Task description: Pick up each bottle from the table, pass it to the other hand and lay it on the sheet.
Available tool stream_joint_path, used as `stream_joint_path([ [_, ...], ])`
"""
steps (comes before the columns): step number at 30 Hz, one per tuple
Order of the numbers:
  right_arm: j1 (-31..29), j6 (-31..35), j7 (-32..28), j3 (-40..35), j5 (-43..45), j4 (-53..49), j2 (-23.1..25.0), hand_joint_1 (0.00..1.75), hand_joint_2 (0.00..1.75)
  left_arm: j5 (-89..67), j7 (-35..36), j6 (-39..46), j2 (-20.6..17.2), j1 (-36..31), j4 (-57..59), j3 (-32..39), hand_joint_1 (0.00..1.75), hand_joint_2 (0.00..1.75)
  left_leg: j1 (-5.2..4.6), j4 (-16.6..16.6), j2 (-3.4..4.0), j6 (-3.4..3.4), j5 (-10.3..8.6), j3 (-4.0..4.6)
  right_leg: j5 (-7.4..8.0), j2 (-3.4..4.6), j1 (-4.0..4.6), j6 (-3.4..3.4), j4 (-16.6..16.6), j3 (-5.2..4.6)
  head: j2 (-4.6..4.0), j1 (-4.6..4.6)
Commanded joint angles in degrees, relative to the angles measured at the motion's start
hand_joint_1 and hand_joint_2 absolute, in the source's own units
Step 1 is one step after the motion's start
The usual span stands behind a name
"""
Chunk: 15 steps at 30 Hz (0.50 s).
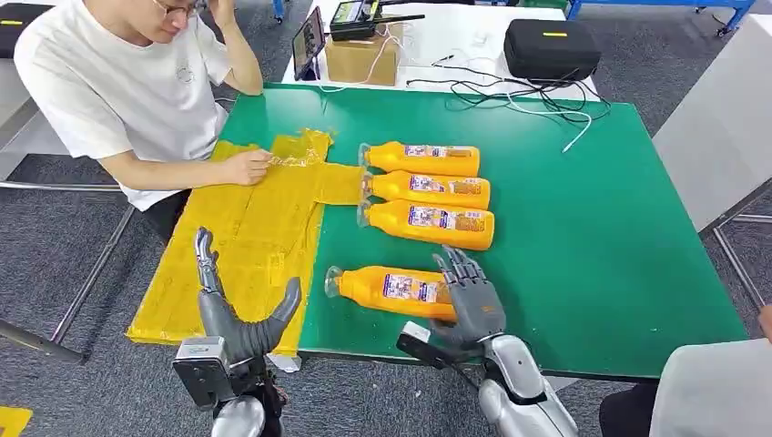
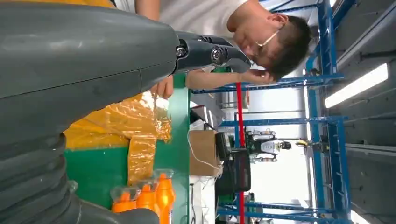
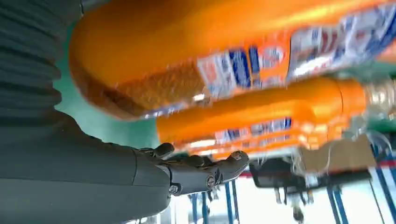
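Right hand [image 1: 472,296] fingers spread over near bottle [image 1: 387,287], not gripping; wrap mid-body, lift level. Left hand [image 1: 238,314] open above sheet [image 1: 255,228], ready to receive

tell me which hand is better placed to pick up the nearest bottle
Right. The right hand already lies over the nearest bottle; the left hand hovers open above the yellow sheet, away from the bottles.

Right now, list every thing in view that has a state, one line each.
Nearest bottle: lying on its side, right hand over its base.
Three far bottles: lying side by side, untouched.
Yellow sheet: spread flat, no bottle on it.
Left hand: open, holding nothing.
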<state>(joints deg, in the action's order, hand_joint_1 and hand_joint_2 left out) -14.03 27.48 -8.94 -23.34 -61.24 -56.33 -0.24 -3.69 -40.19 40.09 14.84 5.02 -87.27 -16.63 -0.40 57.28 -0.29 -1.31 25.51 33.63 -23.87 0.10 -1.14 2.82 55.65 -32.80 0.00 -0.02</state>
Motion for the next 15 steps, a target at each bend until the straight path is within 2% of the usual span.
stream_joint_path([
  [1, -5.89, -5.94, 5.06, -5.35, -1.22, 9.53, 0.62, 0.00, 1.75, -0.14, 0.19, -0.09, -0.85, -0.81, 0.95, -0.37, 0.00, 1.75, 0.06, -0.02, 0.06, 0.08, 0.04, -0.11, -0.02, 0.04, 0.07, -0.10, -0.03, 0.10, 0.00, 0.02],
  [5, -7.14, -8.65, 8.86, -6.69, -3.54, 10.66, -0.24, 0.00, 1.75, -0.72, 0.19, -0.09, -0.88, -0.62, 1.07, -0.27, 0.00, 1.75, 0.06, -0.03, 0.10, 0.08, 0.05, -0.16, -0.01, 0.07, 0.07, -0.10, -0.06, 0.15, 0.02, 0.00],
  [10, -8.84, -13.08, 17.17, -7.72, -7.61, 11.88, -0.56, 0.00, 1.75, -1.78, 0.19, -0.09, -0.46, 0.21, 0.88, 0.54, 0.00, 1.75, 0.06, -0.02, 0.05, 0.07, 0.03, -0.15, -0.01, 0.02, 0.06, -0.09, -0.05, 0.14, 0.00, 0.02],
  [11, -8.84, -13.08, 17.17, -7.72, -7.61, 11.88, -0.56, 0.00, 1.75, -1.78, 0.19, -0.09, -0.46, 0.21, 0.88, 0.54, 0.00, 1.75, 0.09, -0.02, 0.09, 0.10, 0.05, -0.20, -0.01, 0.05, 0.10, -0.12, -0.06, 0.19, 0.00, 0.00],
  [12, -9.05, -13.76, 17.96, -7.52, -7.58, 11.98, -0.36, 0.21, 1.75, -1.81, 0.19, -0.09, -0.48, 0.32, 1.11, 0.44, 0.00, 1.75, 0.07, -0.02, 0.04, 0.07, 0.03, -0.20, -0.01, 0.01, 0.07, -0.10, -0.06, 0.21, 0.00, 0.02],
  [13, -8.99, -14.18, 19.14, -7.50, -8.04, 11.66, -0.31, 1.34, 1.75, -2.35, 0.19, -0.09, -0.22, 0.41, 1.43, 0.79, 0.00, 1.75, 0.10, -0.02, 0.02, 0.11, 0.04, -0.28, -0.02, -0.02, 0.11, -0.14, -0.08, 0.29, 0.00, 0.02],
  [15, -8.77, -16.29, 20.01, -6.94, -7.10, 11.24, -0.13, 1.75, 1.75, -3.42, 0.19, -0.09, 0.08, 0.61, 1.25, 1.18, 0.00, 1.75, 0.08, -0.01, -0.01, 0.10, 0.02, -0.33, -0.02, -0.05, 0.09, -0.13, -0.06, 0.33, 0.00, 0.02],
])
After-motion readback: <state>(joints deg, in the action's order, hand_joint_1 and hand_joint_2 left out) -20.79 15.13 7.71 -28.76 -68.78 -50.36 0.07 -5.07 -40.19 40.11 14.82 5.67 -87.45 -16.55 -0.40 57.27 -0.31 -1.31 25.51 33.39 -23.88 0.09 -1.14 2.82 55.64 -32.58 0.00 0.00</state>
